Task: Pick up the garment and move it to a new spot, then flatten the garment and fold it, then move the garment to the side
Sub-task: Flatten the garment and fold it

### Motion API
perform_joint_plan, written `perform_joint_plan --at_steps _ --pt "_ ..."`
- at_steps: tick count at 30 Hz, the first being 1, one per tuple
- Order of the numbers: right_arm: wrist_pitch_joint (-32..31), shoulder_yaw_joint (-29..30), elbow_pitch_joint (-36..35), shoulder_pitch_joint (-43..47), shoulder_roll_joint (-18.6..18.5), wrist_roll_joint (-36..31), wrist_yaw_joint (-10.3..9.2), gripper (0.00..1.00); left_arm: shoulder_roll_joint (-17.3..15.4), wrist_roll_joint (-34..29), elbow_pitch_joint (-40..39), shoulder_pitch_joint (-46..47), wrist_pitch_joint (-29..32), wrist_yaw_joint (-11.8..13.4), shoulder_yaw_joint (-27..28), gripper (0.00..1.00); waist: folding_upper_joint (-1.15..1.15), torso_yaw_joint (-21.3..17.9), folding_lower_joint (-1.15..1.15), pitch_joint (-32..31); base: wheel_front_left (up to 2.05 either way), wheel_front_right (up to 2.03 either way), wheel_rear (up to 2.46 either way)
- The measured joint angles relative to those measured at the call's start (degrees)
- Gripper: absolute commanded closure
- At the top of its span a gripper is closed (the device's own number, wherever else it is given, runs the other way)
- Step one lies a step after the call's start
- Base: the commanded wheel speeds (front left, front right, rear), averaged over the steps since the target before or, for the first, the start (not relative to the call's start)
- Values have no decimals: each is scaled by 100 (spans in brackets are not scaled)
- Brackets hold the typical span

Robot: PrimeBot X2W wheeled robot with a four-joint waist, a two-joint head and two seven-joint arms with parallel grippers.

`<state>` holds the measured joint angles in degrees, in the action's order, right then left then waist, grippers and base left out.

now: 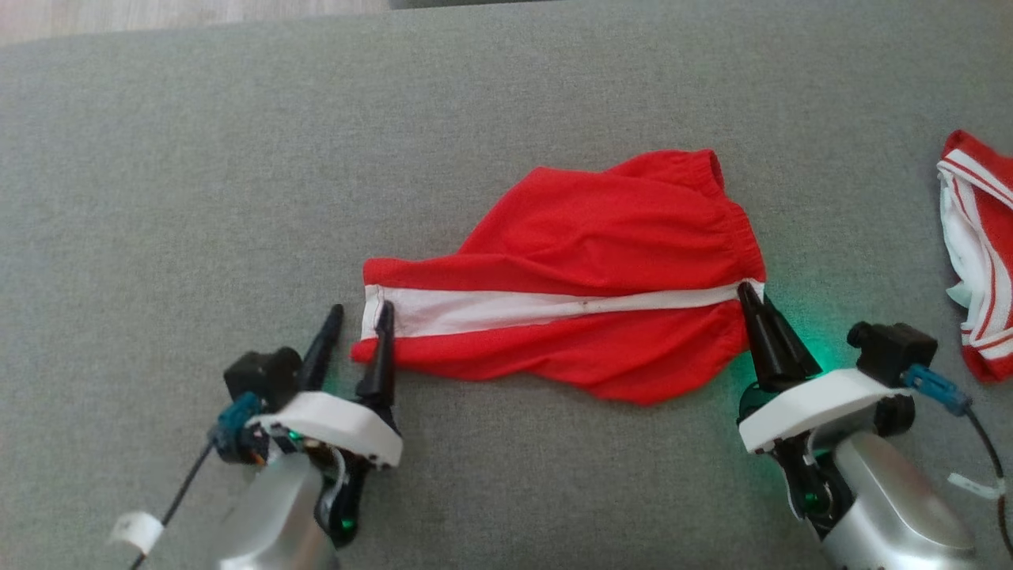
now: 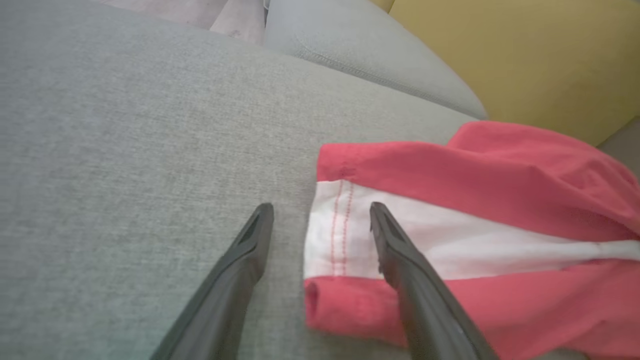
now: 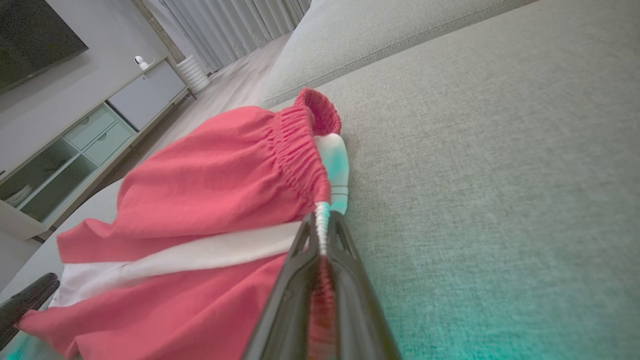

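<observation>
Right hand (image 1: pixel 746 291) clenched on the waistband of the red garment (image 1: pixel 586 253), which lies rumpled mid-seat on the sofa (image 1: pixel 237 158). Left hand (image 1: pixel 362 310) released, fingers straddling the leg hem. Advisable: close left on the white stripe, then draw taut evenly. Under-layers hidden; second garment (image 1: pixel 977 237) cut off at frame edge.

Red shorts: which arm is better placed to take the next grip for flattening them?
Left. The left gripper is open astride the hem of the red shorts, so closing should suffice. The right gripper is shut on the waistband.
</observation>
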<state>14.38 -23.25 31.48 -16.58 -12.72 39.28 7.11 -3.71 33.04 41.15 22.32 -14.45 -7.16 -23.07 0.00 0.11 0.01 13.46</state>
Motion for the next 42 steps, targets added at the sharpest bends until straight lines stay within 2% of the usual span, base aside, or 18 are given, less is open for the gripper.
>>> perform_joint_plan --at_steps 9,10,11,12,14,15,17,18,19,20,21,22,29,38,42 --pt "0 -3 -1 -51 0 -53 0 100 -69 58 734 492 -76 3 -591 0 0 -44 -1 61 0 0 0" --pt "0 -3 1 -51 0 -56 0 100 -87 89 767 519 -77 3 -686 3 0 -42 -1 64 0 0 0" --pt "0 -3 3 -51 1 -56 0 100 -100 108 810 556 -77 3 -784 16 0 -41 -1 65 0 0 0" --pt "0 -3 5 -51 1 -56 0 100 -111 137 843 592 -79 4 -886 21 0 -38 -1 66 0 0 0" --pt "0 -3 12 -51 1 -56 0 100 -116 205 909 648 -109 4 -1096 16 0 -31 -1 59 0 0 0" --pt "0 -4 13 -51 1 -56 0 100 -118 232 948 691 -109 4 -1202 9 0 -26 -1 54 0 0 0" --pt "0 -3 18 -51 2 -57 0 100 -114 243 1010 740 -109 4 -1301 9 0 -17 -1 45 0 0 0" --pt "0 -4 21 -51 2 -57 0 100 -115 266 1049 764 -110 4 -1335 15 0 -14 -1 41 0 0 0" --pt "0 -5 24 -51 3 -57 0 100 -118 270 1099 795 -110 4 -1377 36 0 -12 -1 35 0 0 0" --pt "0 -5 32 -51 5 -57 0 100 -116 276 1136 810 -109 3 -1385 63 0 -13 -1 31 0 0 0" --pt "0 -5 41 -51 7 -57 0 100 -115 286 1161 815 -109 2 -1388 95 0 -12 -1 28 0 0 0" --pt "0 -5 46 -52 7 -57 0 100 -116 283 1166 815 -109 1 -1384 100 0 -10 -1 25 0 0 0" --pt "0 83 37 -51 36 -57 0 100 -143 -15 935 743 -24 9 -1061 100 0 52 0 -66 0 0 0" --pt "0 270 -530 -61 124 102 0 100 -364 -608 -642 446 -25 8 -231 100 0 174 -1 -573 0 0 0" --pt "-10 103 -842 -272 -40 270 0 100 -565 -648 -1176 452 -25 1 -55 100 0 219 -1 -915 0 0 0"
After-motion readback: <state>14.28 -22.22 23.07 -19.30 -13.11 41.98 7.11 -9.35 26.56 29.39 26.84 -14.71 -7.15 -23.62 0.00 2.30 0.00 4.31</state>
